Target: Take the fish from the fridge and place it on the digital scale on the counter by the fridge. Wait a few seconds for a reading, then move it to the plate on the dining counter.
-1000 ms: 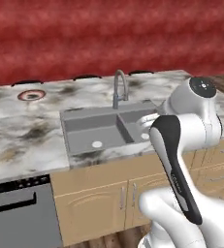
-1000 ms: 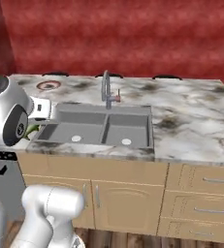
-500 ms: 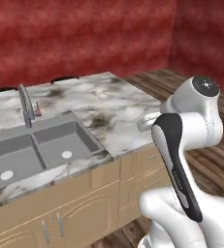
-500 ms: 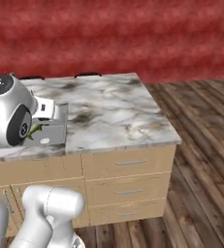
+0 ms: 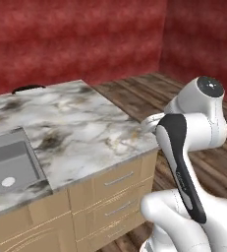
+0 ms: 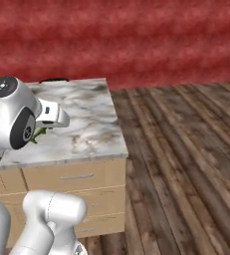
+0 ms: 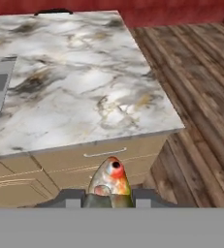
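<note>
My gripper (image 7: 108,197) is shut on the fish (image 7: 111,181), whose orange-and-olive head with a dark eye pokes up between the two dark fingers (image 7: 72,197). A green end of the fish (image 6: 39,133) shows beneath my white hand in the right base view. In front of the hand lies the dining counter (image 7: 84,82), a marble top with brown veins; I hang just off its near front edge by the right corner. Its steel sink (image 5: 7,167) sits at the far left. The plate, the digital scale and the fridge are out of view.
Beige drawers (image 5: 115,182) with bar handles run under the counter front. Wooden floor (image 6: 186,149) opens to the right of the counter's end. A red wall (image 5: 85,34) closes the back, and a dark stool top (image 5: 29,89) shows at the counter's far edge.
The whole picture has slid left as the base turned right along the counter: sink and faucet moved off to the left and the plate left the view. The fish stays gripped.
</note>
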### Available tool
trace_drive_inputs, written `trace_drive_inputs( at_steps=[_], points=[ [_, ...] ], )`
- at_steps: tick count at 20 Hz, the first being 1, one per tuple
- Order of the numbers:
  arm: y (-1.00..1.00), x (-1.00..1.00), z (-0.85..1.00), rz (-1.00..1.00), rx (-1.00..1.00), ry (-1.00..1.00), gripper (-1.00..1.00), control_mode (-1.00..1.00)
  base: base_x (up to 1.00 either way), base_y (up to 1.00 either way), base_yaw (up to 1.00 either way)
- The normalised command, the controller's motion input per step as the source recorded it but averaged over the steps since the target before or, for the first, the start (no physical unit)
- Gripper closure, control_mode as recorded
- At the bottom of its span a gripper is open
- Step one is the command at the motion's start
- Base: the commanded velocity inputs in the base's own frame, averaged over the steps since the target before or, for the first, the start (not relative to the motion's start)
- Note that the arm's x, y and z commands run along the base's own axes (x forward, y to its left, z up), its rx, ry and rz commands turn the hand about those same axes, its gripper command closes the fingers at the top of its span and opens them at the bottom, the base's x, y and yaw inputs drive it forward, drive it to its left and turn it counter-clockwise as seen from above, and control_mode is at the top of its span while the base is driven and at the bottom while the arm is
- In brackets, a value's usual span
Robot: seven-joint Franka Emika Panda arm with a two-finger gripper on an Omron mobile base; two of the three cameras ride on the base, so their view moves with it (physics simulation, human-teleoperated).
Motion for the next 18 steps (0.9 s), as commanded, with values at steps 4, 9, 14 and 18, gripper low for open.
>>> trace_drive_inputs(
  at_steps=[4, 9, 14, 18],
  points=[
    [0.0, 0.0, 0.0, 0.0, 0.0, 0.0, 1.0, 1.0, 0.55, -1.0, 0.22],
    [0.0, 0.0, 0.0, 0.0, 0.0, 0.0, 1.0, 1.0, 0.47, -1.0, 0.26],
    [0.0, 0.0, 0.0, 0.0, 0.0, 0.0, 1.0, 1.0, 0.44, -1.0, 0.32],
    [0.0, 0.0, 0.0, 0.0, 0.0, 0.0, 1.0, 1.0, 0.48, -1.0, 0.37]
  ],
)
